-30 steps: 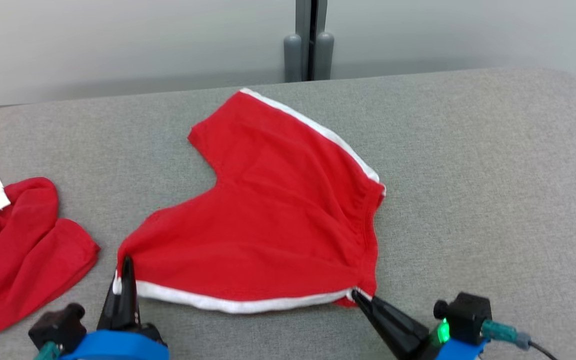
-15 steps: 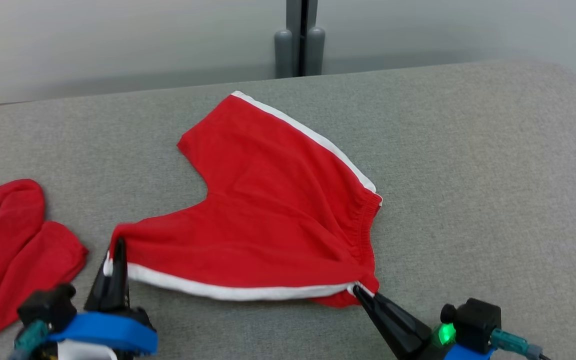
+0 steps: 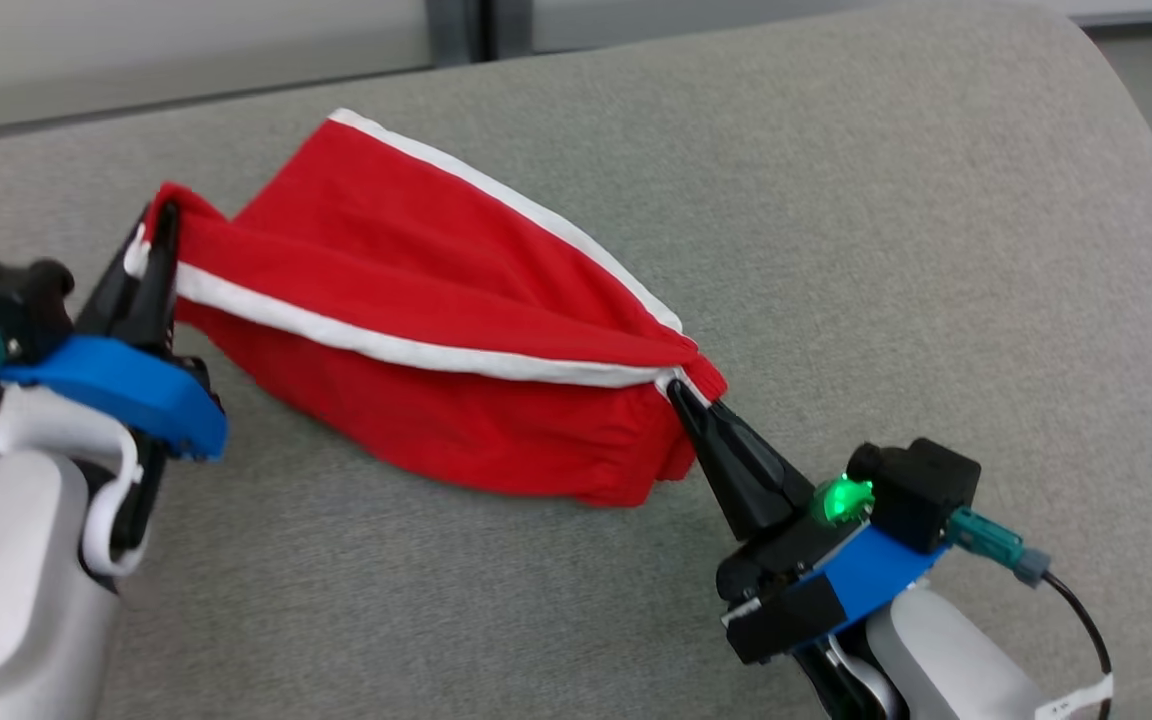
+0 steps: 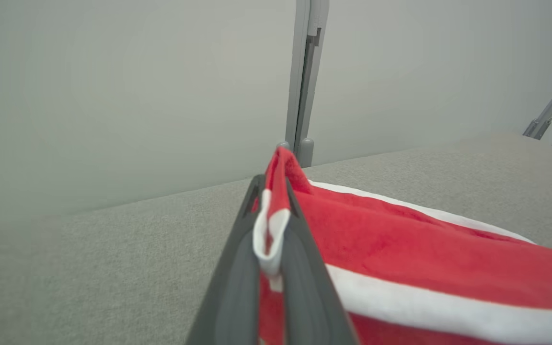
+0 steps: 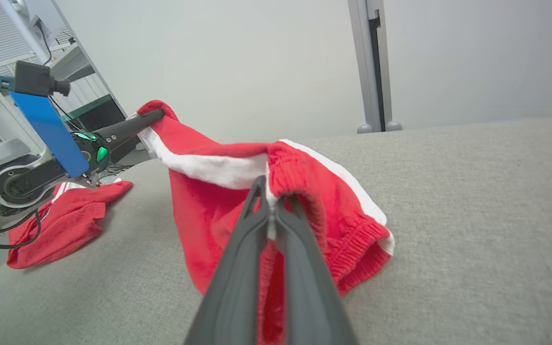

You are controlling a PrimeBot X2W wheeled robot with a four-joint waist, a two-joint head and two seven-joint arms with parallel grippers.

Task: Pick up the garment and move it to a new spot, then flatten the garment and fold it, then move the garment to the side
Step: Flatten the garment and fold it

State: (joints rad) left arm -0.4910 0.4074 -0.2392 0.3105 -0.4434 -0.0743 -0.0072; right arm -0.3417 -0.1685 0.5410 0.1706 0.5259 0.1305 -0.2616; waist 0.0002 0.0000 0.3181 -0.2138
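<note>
The garment (image 3: 416,290) is a pair of red shorts with white side stripes, on the grey cloth surface (image 3: 936,250). My left gripper (image 3: 161,225) is shut on the hem corner of its striped edge, seen close up in the left wrist view, where the gripper (image 4: 271,191) pinches red and white cloth (image 4: 400,239). My right gripper (image 3: 676,385) is shut on the waistband corner of the same edge. That edge is lifted and stretched between both grippers while the rest hangs down to the surface. In the right wrist view, the gripper (image 5: 269,184) grips the waistband (image 5: 209,206), with the left gripper (image 5: 158,114) beyond.
A second red garment (image 5: 65,220) lies crumpled on the surface to the left, beneath my left arm. A grey post (image 4: 304,72) stands against the pale wall behind the surface. Bare grey cloth stretches to the right of the shorts.
Both grippers have raised the near striped edge off the surface and carried it toward the far side, so the shorts now hang below it. The head camera has also shifted.
</note>
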